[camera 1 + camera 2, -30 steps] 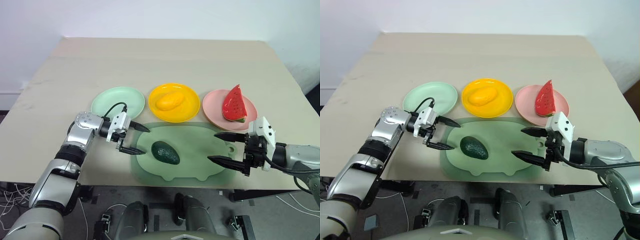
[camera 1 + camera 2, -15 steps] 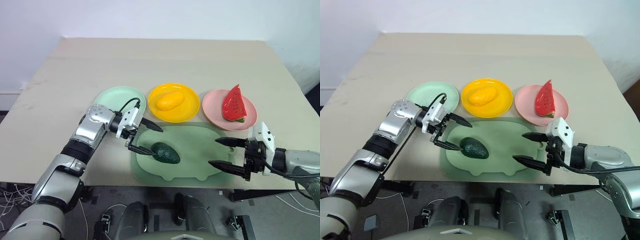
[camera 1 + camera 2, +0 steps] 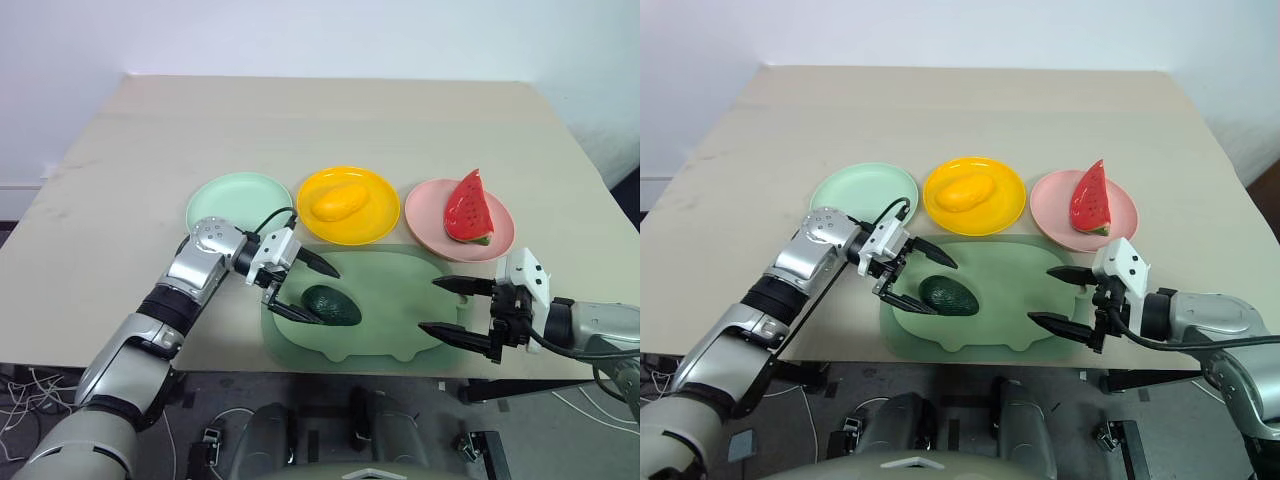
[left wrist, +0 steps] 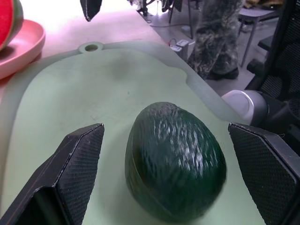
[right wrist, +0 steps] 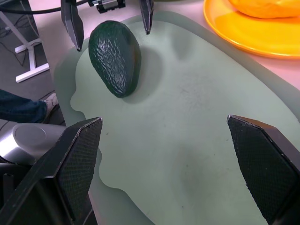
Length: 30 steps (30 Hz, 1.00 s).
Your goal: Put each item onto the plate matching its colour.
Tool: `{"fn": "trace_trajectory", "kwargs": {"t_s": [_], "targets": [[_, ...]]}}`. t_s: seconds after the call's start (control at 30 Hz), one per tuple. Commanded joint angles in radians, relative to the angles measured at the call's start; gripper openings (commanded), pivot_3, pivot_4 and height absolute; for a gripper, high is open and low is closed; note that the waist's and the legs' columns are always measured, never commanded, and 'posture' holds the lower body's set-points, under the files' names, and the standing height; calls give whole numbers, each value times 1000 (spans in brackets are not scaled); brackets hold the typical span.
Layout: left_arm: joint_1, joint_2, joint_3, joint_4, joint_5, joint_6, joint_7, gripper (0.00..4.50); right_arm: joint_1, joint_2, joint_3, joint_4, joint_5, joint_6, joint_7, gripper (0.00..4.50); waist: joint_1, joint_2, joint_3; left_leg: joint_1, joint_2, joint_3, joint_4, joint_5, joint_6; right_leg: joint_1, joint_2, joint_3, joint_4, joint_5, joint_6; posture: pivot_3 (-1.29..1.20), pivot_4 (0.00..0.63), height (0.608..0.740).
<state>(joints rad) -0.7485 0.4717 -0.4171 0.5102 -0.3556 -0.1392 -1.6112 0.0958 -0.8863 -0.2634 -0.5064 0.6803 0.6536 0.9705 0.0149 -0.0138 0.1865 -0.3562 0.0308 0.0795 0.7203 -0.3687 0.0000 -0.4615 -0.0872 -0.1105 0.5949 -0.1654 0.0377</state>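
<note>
While pebbly dark avocado point(image 4: 174, 161) lies on smooth cutting board point(image 3: 390, 300), left gripper point(image 3: 311, 289) spread astride, right gripper point(image 3: 452, 310) released.

The place looks like a robotics lab or test room: a plain beige counter point(image 3: 320, 120) stands against a bare white wall point(image 3: 320, 35), loose cables point(image 3: 25, 385) trail on the grey floor point(image 3: 200, 400), and an office chair point(image 4: 281, 51) stands nearby.
</note>
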Motion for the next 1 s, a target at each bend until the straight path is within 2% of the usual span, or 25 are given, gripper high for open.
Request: {"fn": "trace_trajectory", "kwargs": {"t_s": [0.03, 0.57, 0.77, 1.0], "targets": [[7, -21, 15, -5, 24, -13, -3, 4462, 1, 0, -30, -23, 7, -14, -6, 4500, 0, 0, 0, 0, 0, 0, 0, 0, 0, 0, 0, 0, 0, 0, 0, 0, 150, 733], [48, -75, 54, 8, 84, -17, 5, 4462, 20, 9, -29, -32, 10, -21, -30, 4500, 0, 0, 0, 0, 0, 0, 0, 0, 0, 0, 0, 0, 0, 0, 0, 0, 150, 733], [53, -85, 73, 10, 93, -19, 3, 3147, 9, 6, -23, -26, 9, -22, -31, 4500, 0, 0, 0, 0, 0, 0, 0, 0, 0, 0, 0, 0, 0, 0, 0, 0, 150, 733], [59, -85, 87, 8, 103, -46, 13, 3136, -3, 4, -15, -18, 6, -23, -26, 4500, 0, 0, 0, 0, 0, 0, 0, 0, 0, 0, 0, 0, 0, 0, 0, 0, 150, 733]]}}
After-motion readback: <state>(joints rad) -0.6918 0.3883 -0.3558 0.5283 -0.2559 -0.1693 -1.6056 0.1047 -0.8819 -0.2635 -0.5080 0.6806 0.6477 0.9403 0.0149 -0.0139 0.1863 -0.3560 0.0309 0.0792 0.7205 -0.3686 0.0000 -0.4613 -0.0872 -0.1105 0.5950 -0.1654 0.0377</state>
